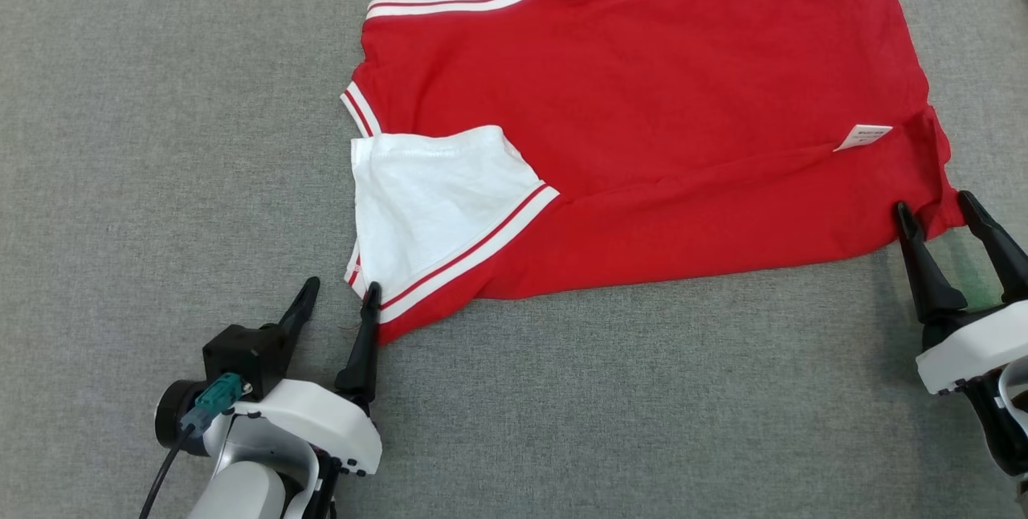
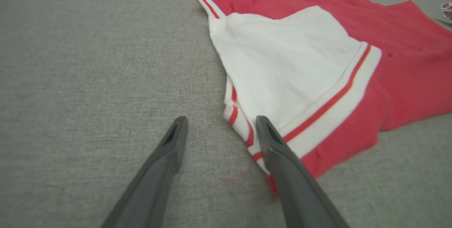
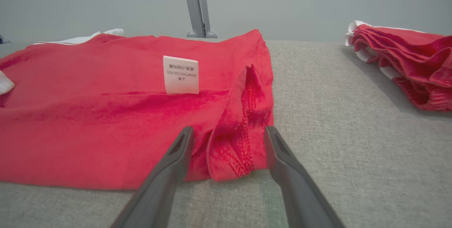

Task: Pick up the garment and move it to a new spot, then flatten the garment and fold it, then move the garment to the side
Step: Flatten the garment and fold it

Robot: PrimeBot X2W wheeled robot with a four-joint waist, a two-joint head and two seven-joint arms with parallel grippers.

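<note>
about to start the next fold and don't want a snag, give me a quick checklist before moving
1. left tool open, holding nothing: ok
2. right tool open around the hem corner: ok
3. garment flat: not ok, a crease runs to the care label and the corner is bunched
4. near sleeve flat on the body: ok
5. room at the side: cannot tell, another red pile lies nearby

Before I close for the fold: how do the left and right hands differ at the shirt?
The left hand is at the shirt's white sleeve end, while the right hand is at its red hem corner. The right hand's gap holds cloth. The left hand's gap is mostly over bare table, with only one finger meeting the edge. Both are open and low.
</note>
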